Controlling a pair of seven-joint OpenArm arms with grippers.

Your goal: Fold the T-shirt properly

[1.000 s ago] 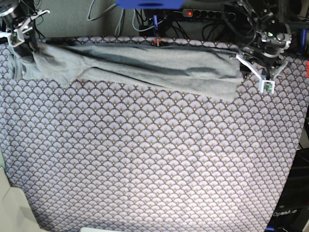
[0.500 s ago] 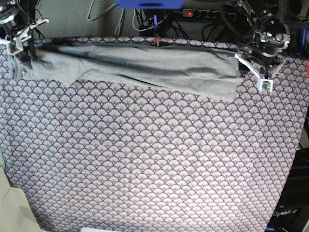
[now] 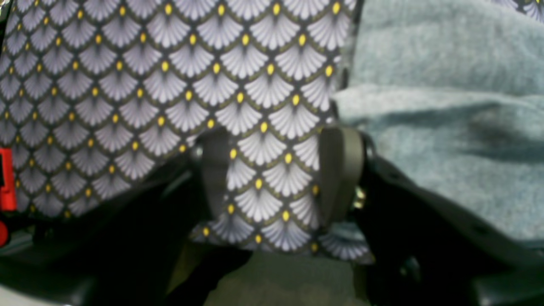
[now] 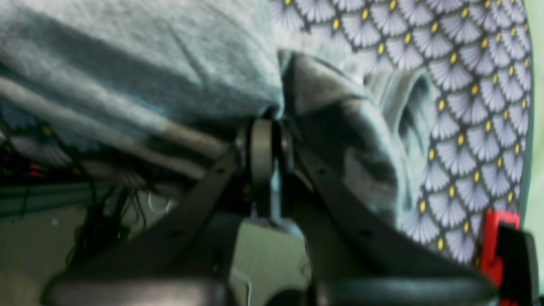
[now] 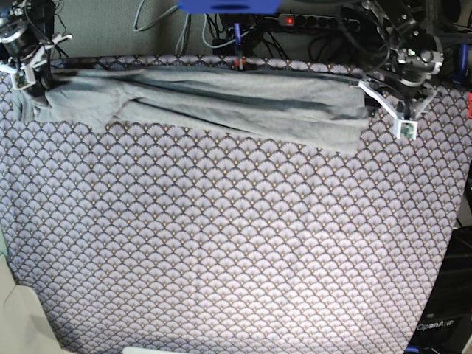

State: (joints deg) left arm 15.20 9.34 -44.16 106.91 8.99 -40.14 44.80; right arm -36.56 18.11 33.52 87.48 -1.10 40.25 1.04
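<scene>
The light grey T-shirt (image 5: 221, 103) lies bunched in a long band along the table's far edge. At the far left corner my right gripper (image 5: 31, 72) is shut on the T-shirt's left end. In the right wrist view the closed pads (image 4: 263, 144) pinch a fold of the T-shirt (image 4: 148, 63). My left gripper (image 5: 387, 110) stands open just past the T-shirt's right end. In the left wrist view its fingers (image 3: 340, 170) straddle bare tablecloth (image 3: 170, 85), with the T-shirt (image 3: 446, 127) beside the right finger; the left gripper (image 3: 276, 174) holds nothing.
The purple scallop-patterned tablecloth (image 5: 236, 243) covers the whole table. Behind the far edge hang cables and a power strip (image 5: 317, 21). A blue object (image 5: 225, 6) sits at the top middle. A pale object (image 5: 18, 317) lies past the front left corner.
My right gripper has lowered the T-shirt's left end and come a little towards the front; the band has hardly changed. The left gripper has hardly moved and stays open.
</scene>
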